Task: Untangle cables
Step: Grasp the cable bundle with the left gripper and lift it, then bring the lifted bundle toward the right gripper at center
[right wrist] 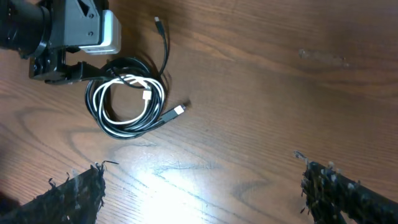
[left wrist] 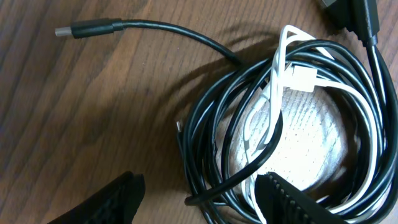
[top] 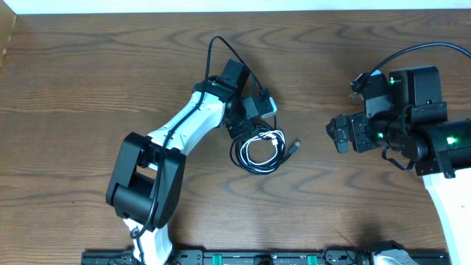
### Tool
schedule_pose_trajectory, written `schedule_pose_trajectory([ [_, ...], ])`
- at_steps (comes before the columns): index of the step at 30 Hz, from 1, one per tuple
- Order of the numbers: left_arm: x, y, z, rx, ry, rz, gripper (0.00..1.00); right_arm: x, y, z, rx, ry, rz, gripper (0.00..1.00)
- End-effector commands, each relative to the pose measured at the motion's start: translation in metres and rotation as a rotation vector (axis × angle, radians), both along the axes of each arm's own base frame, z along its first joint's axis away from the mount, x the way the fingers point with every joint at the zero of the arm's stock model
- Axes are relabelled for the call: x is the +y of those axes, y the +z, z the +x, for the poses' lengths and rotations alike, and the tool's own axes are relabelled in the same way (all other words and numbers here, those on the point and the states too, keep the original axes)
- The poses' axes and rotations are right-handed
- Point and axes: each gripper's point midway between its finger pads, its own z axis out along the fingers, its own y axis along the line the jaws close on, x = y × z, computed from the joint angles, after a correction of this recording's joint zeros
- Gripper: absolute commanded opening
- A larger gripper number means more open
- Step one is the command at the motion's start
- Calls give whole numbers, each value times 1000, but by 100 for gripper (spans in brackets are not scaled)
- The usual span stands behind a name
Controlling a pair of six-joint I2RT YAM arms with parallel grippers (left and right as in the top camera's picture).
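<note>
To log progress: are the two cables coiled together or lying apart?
Coiled together. The white cable threads through the loops of the black cable, one bundle on the table.

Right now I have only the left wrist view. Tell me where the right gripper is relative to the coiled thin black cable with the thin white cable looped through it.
Observer: The right gripper sits well off to the coil's right, apart from the thin black cable and the thin white cable.
Operator: Report its jaws.
Observer: In the right wrist view they are wide open with nothing between them.
Operator: Give me the heading of the loose black plug.
Observer: In the overhead view the loose black plug lies on the brown wooden table. It points away from the coil, toward the right gripper's side.
</note>
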Motion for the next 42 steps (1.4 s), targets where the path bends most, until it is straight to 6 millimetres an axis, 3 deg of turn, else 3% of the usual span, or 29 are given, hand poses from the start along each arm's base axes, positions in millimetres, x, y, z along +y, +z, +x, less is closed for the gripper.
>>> schedule_pose_trajectory([
  [1,-1,-19,-6,58,0,2,61,3,5,-2,1,0,17,99],
  [5,0,-27,-8,83,10,12,56,2,3,-5,14,0,14,99],
  [7,0,-27,-8,81,10,13,41,2,3,-5,14,0,14,99],
  [9,1,-27,-8,78,11,17,9,2,3,-5,14,0,14,99],
  [10,2,-27,-7,73,13,23,8,2,3,-5,14,0,13,99],
  [13,5,-18,-6,50,16,39,8,2,3,-4,10,0,13,99],
  [17,8,28,-1,-43,25,24,7,3,6,0,-8,0,18,99],
  [18,8,55,2,-111,30,2,8,4,7,1,-17,0,20,99],
  [21,9,105,1,-224,35,-56,7,4,9,5,-33,0,23,99],
  [23,11,156,-4,-332,69,-128,7,5,9,9,-41,1,25,99],
  [27,15,205,-17,-438,83,-197,8,8,8,14,-43,2,36,99],
  [34,-6,228,-40,-470,33,-253,8,12,0,25,-30,8,41,99],
  [38,-30,236,-50,-501,-29,-294,7,39,-5,36,-4,88,166,99],
  [42,-40,248,-52,-541,-50,-329,8,53,-24,49,35,121,166,98],
])
